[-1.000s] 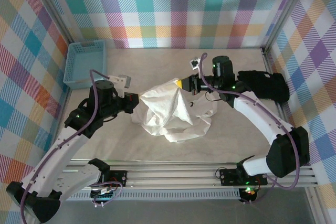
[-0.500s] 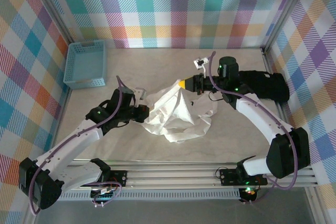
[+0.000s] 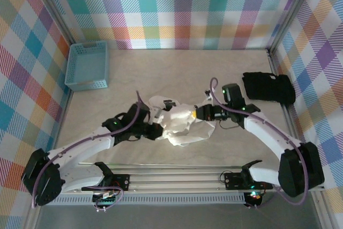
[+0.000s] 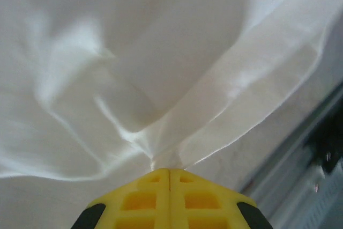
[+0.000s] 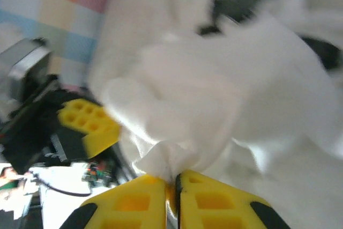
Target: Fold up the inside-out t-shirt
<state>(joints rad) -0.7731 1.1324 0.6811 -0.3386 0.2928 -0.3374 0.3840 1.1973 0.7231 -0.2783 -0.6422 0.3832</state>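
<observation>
My left claw (image 4: pixel 169 171) is pressed together on a gathered pleat of the inside-out t-shirt (image 3: pixel 179 127). My right claw (image 5: pixel 172 178) pinches a small tuft of the same cloth. The shirt is crumpled and held partly up off the table (image 3: pixel 134 68), stretched roughly left to right between the claws, with each claw at one end. To spread it, I judge they must draw apart. The top view gives the heap's outline, while my right wrist view catches my left claw across the cloth.

We see both arms reaching inward, low; left claw (image 3: pixel 158 131) and right claw (image 3: pixel 192 113) pinched closed, tips facing each other.
</observation>
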